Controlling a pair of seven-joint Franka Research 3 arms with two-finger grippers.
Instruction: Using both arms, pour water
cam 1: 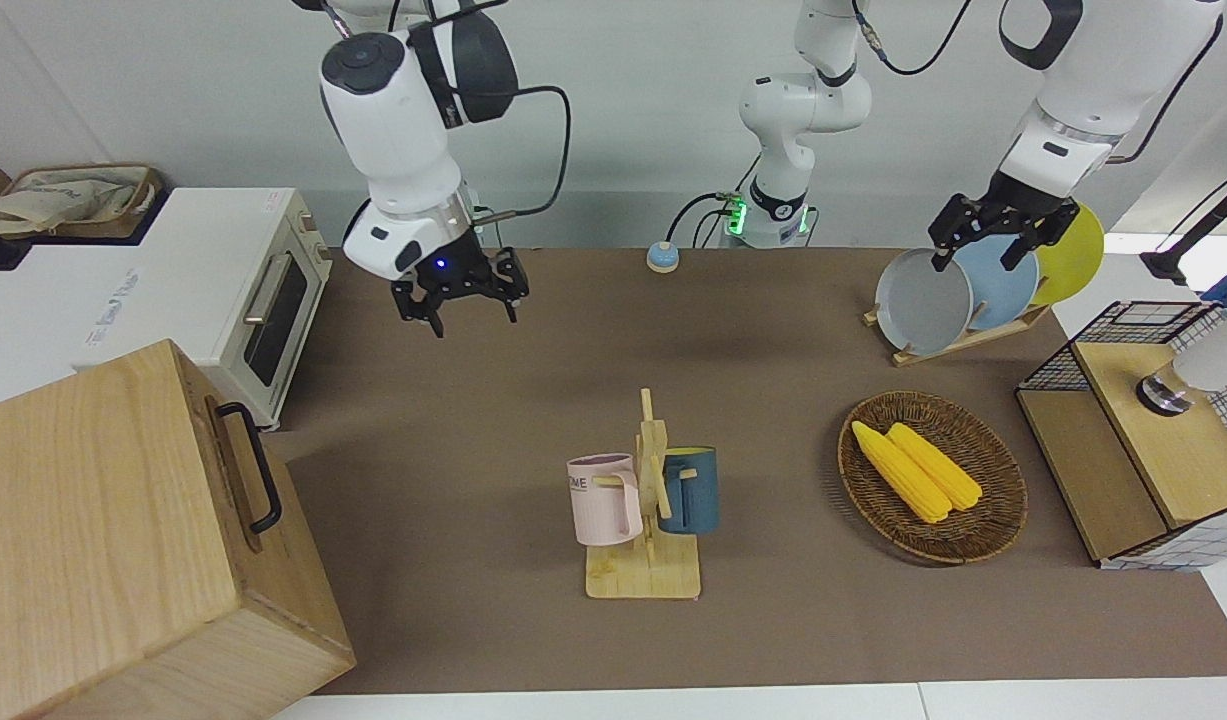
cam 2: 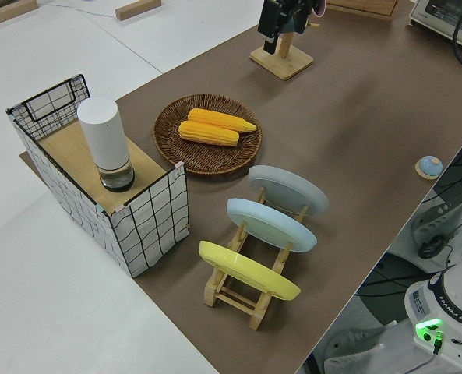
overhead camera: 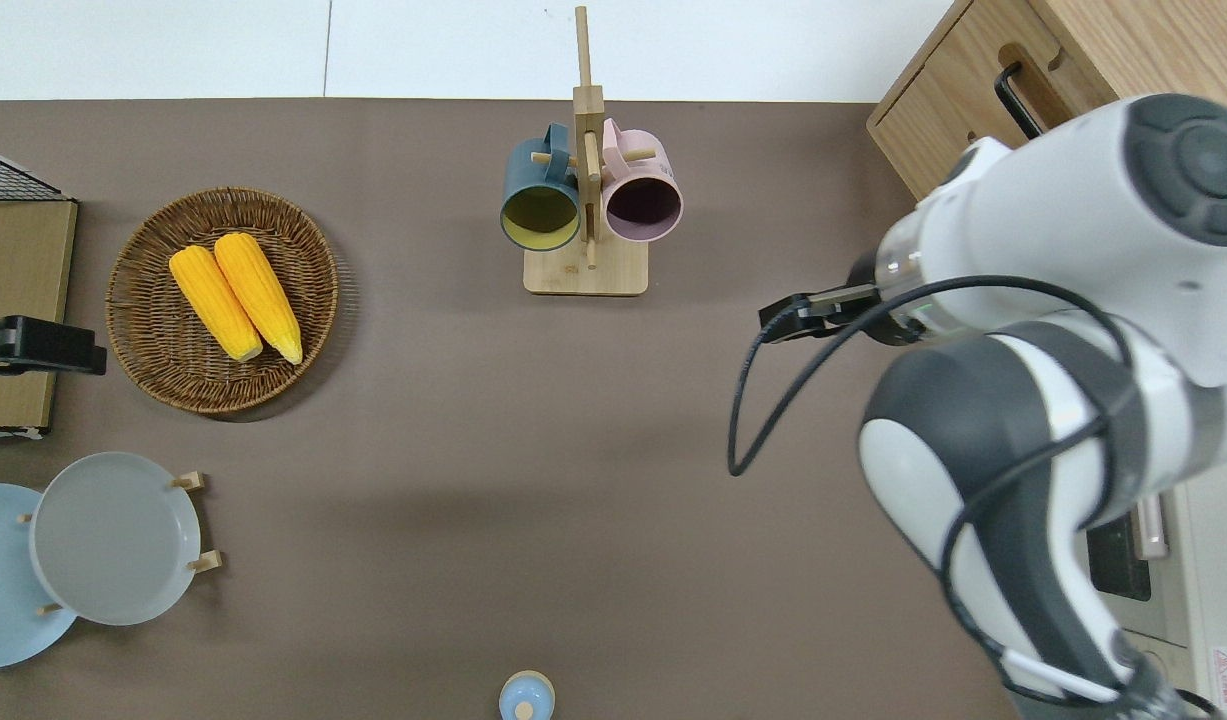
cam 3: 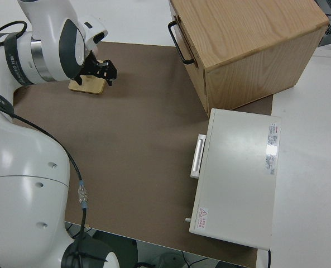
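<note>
My two white arms reach over a brown table. My right gripper (cam 1: 460, 300) is open and empty, over bare cloth between the mug rack (overhead camera: 585, 272) and the wooden cabinet (overhead camera: 983, 90); it also shows in the overhead view (overhead camera: 788, 318) and the right side view (cam 3: 105, 71). My left gripper (cam 1: 983, 250) is open and empty, over the edge of the wire crate (overhead camera: 13, 290) in the overhead view (overhead camera: 63, 347). A pink mug (cam 1: 603, 497) and a dark blue mug (cam 1: 691, 490) hang on the rack. A white cylinder (cam 2: 106, 144) stands in the crate.
A wicker basket (cam 1: 993, 520) holds two corn cobs (cam 1: 918, 468). A rack of three plates (cam 1: 923, 300) stands near the left arm's base. A white toaster oven (cam 1: 273, 300) and the cabinet fill the right arm's end. A small blue knob (cam 1: 661, 258) lies near the robots.
</note>
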